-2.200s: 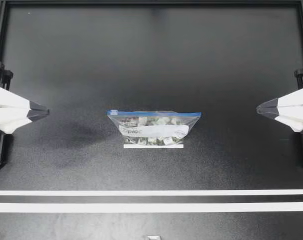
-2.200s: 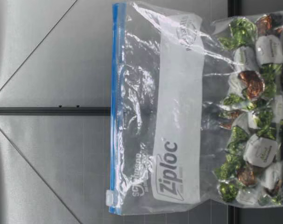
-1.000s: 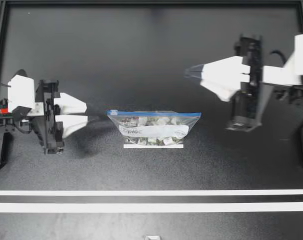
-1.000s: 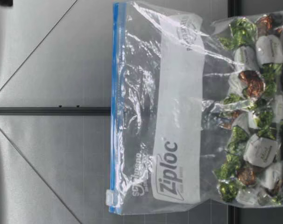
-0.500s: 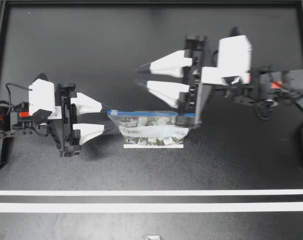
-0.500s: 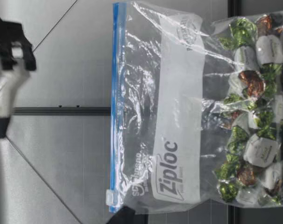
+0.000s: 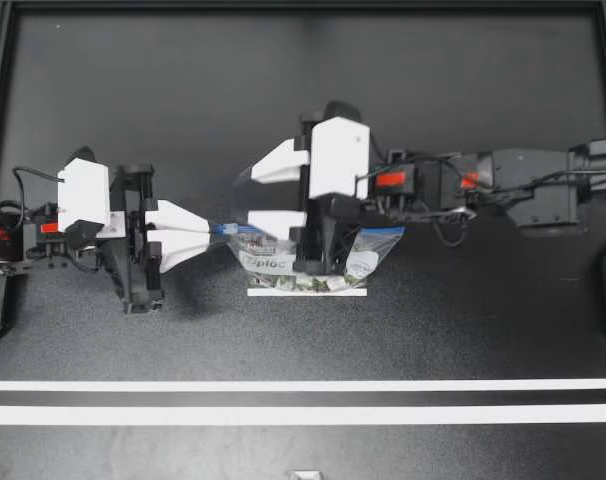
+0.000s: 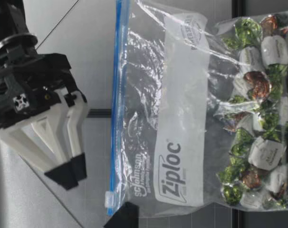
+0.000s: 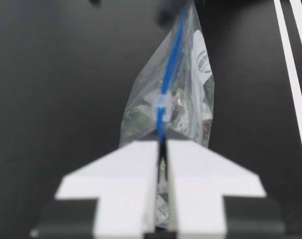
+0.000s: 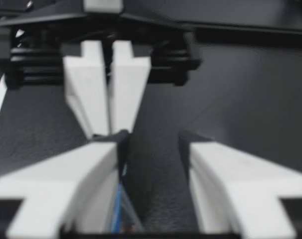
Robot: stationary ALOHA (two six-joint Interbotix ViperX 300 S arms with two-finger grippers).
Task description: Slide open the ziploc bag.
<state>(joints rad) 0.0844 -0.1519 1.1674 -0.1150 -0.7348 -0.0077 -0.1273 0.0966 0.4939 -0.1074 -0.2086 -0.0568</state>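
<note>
The bag (image 7: 375,248) stands upright near the middle of the bench (image 7: 133,100). Its candies (image 8: 258,118) are heaped at the bottom and its blue zip strip (image 8: 116,95) runs along the top. A short piece of white tape (image 7: 306,292) lies on the bench just beside its base. My left claw (image 7: 209,231) comes in level at one end of the bag, fingers pressed together on the bag's top corner, where the zip strip ends. In the left wrist view the strip runs straight into the slit between the fingers (image 9: 126,169), and the white slider (image 9: 162,107) sits on the strip just ahead of the fingertips. My right claw (image 7: 245,200) reaches in from the other side, its body covering the bag's middle from above, with its fingers spread wide and nothing pinched between them. In the low view it hangs above the zip strip, its dark tips pointing toward the slider's end. In the right wrist view the strip shows low in the gap, close by one finger. I cannot tell whether it touches that finger. The left claw faces the right claw just ahead of its tips.
</note>
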